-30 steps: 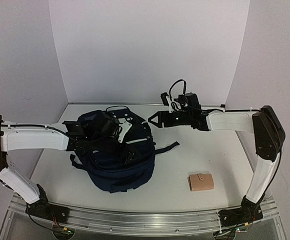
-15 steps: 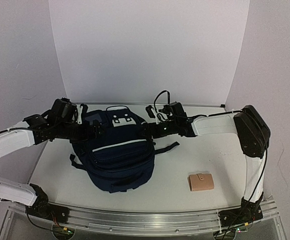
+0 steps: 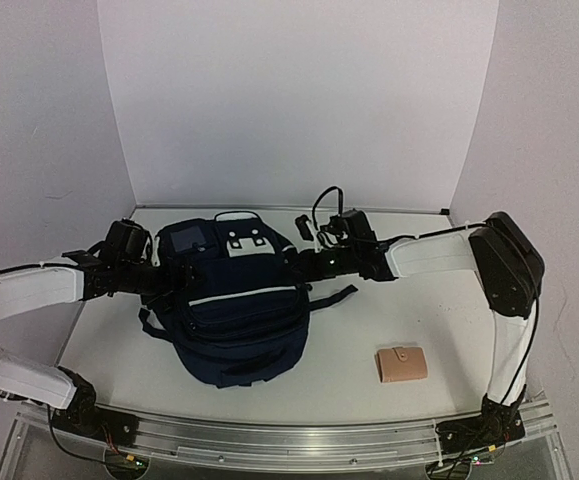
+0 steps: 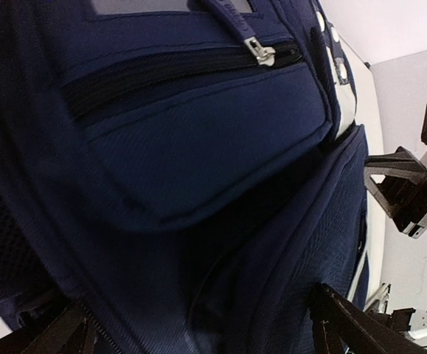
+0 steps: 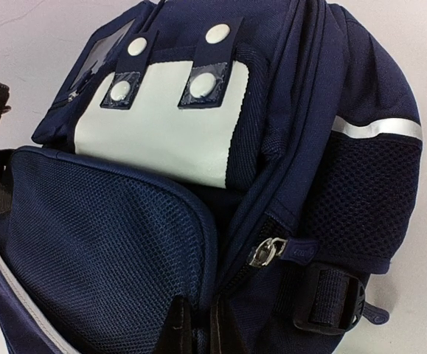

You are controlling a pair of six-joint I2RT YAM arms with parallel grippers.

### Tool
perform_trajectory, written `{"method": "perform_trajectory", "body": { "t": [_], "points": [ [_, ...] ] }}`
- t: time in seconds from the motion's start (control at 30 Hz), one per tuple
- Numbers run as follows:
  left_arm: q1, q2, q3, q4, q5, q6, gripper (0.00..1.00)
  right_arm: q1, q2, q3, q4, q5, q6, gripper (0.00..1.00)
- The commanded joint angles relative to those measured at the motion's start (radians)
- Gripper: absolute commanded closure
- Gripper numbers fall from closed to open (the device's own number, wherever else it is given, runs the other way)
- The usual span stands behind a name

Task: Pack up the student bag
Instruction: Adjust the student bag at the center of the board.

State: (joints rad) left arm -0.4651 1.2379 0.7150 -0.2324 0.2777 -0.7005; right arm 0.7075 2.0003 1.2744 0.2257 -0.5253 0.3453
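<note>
The student bag (image 3: 231, 315), navy with a light grey front patch (image 5: 161, 136), lies in the middle of the table. My left gripper (image 3: 165, 276) is at its left side. In the left wrist view this gripper (image 4: 206, 333) is open wide, with navy fabric (image 4: 198, 147) filling the space between its fingers. My right gripper (image 3: 295, 263) is at the bag's right side. In the right wrist view it (image 5: 198, 330) is shut, pinching the bag's edge seam just below a silver zipper pull (image 5: 267, 251).
A small tan wallet (image 3: 401, 363) lies on the table to the right of the bag, near the front. A dark strap (image 3: 334, 295) trails out from the bag's right side. White walls enclose the back and both sides.
The left arm has swung off the bag's top and lowered to its left side, jaws opening fully. The right gripper reached the bag's right edge and closed on the fabric.
</note>
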Motion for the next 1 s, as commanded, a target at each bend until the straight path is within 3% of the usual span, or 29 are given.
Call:
{"method": "perform_trajectory", "body": {
  "t": [0.0,0.17,0.27,0.4,0.47,0.57,0.63,0.8,0.97],
  "points": [
    [0.011,0.176,0.108,0.276,0.125,0.074,0.00,0.086,-0.139,-0.129,-0.014,-0.028,-0.029,1.00],
    [0.014,0.387,0.252,0.390,0.268,0.148,0.02,0.234,-0.184,-0.210,-0.002,0.046,0.040,1.00],
    [0.013,0.491,0.354,0.457,0.403,0.223,0.03,0.353,-0.176,-0.225,0.094,0.074,0.134,1.00],
    [0.016,0.562,0.509,0.375,0.433,0.377,0.03,0.493,-0.143,-0.149,0.147,0.135,0.216,0.99],
    [0.028,0.572,0.580,0.306,0.401,0.447,0.03,0.533,-0.144,-0.105,0.147,0.158,0.231,0.90],
    [0.054,0.573,0.664,0.198,0.343,0.531,0.02,0.549,-0.196,-0.097,0.142,0.208,0.249,0.58],
    [0.072,0.563,0.709,0.131,0.271,0.574,0.02,0.549,-0.261,-0.106,0.095,0.302,0.235,0.45],
    [0.077,0.484,0.717,-0.001,0.080,0.576,0.02,0.530,-0.365,-0.082,-0.190,0.587,0.216,0.30],
    [0.083,0.366,0.621,-0.142,-0.060,0.429,0.00,0.489,-0.405,-0.118,-0.257,0.616,0.322,0.28]
  ]
}}
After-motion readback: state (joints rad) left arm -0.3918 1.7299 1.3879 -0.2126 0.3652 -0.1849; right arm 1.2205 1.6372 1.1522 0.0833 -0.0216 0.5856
